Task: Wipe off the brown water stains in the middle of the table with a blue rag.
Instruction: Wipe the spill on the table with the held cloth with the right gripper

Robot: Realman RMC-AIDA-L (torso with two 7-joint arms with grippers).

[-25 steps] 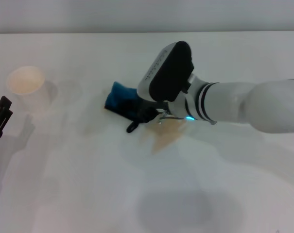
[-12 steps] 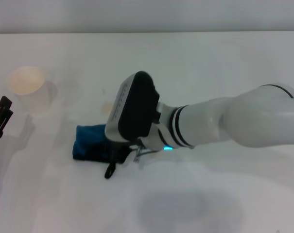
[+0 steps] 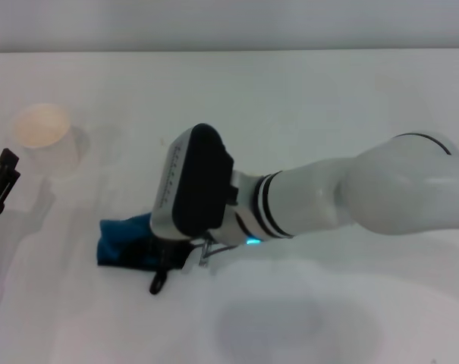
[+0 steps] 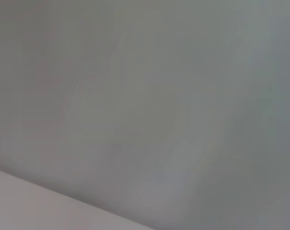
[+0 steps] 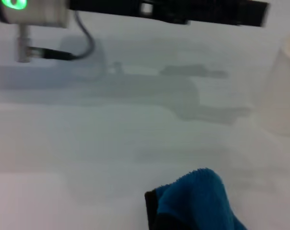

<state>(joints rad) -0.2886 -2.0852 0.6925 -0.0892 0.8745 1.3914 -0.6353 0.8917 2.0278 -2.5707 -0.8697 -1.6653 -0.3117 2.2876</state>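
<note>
The blue rag point(image 3: 119, 241) lies on the white table point(image 3: 328, 98) left of centre and towards the front, its black loop point(image 3: 158, 283) trailing toward the front. My right arm reaches across from the right. Its right gripper point(image 3: 168, 250) sits under the black-and-white wrist housing at the rag's right end, holding it; the fingers are hidden. The right wrist view shows a corner of the blue rag point(image 5: 197, 201) against the table. No brown water stains show; the arm covers the table's middle. My left gripper point(image 3: 1, 182) is parked at the left edge.
A white paper cup point(image 3: 43, 135) stands at the back left, also seen in the right wrist view as the paper cup point(image 5: 284, 91). The left wrist view holds only a blank pale surface.
My right gripper has swept the rag from the table's middle to the left and toward the front. The tan blotch seen a second ago no longer shows. The left arm has not moved.
</note>
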